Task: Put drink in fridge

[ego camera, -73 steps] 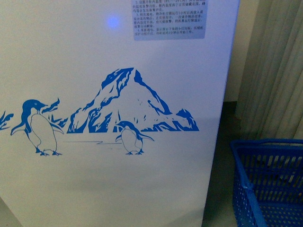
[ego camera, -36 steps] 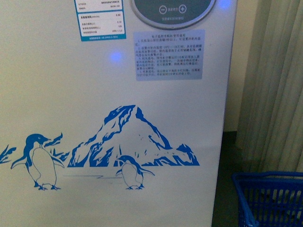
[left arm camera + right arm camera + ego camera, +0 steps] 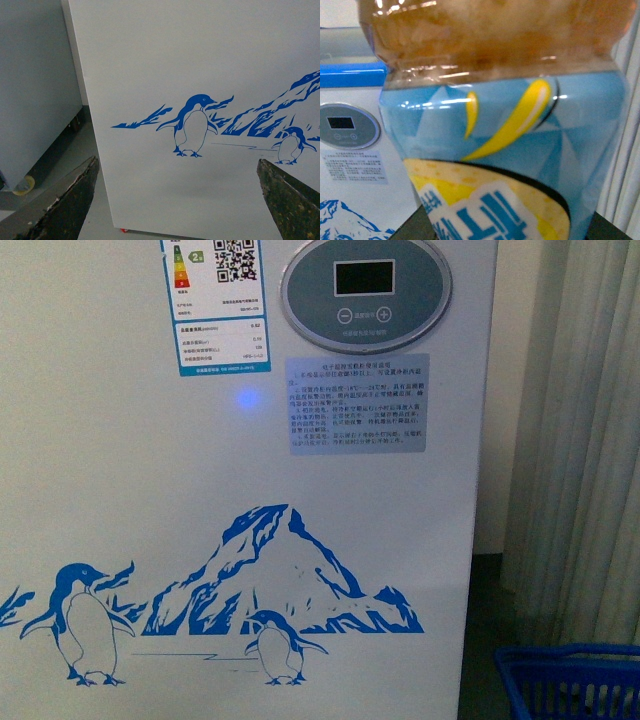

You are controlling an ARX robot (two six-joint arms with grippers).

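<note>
My left gripper (image 3: 177, 162) hangs low, facing the white front panel of the chest freezer (image 3: 150, 470). Its two dark, scuffed fingers (image 3: 65, 205) are spread wide with only air between them. My right gripper (image 3: 507, 227) is held higher, where its camera sees the freezer's blue top rim (image 3: 350, 75), and the drink bottle (image 3: 505, 125) fills that view. Dark edges show on either side of the bottle, so the jaws look pinched on it, though the view is too close to show contact. The bottle is smooth clear plastic, with orange liquid and a glossy pale-blue label streaked with yellow. It is in front of the freezer, outside it.

The panel is flat and matte, printed with two blue penguins (image 3: 85, 625) and a mountain, below an oval grey display (image 3: 365, 292). A blue lattice basket (image 3: 570, 680) stands at right, near a pleated curtain (image 3: 590, 440). A grey wheeled cabinet (image 3: 35, 75) stands left of the freezer.
</note>
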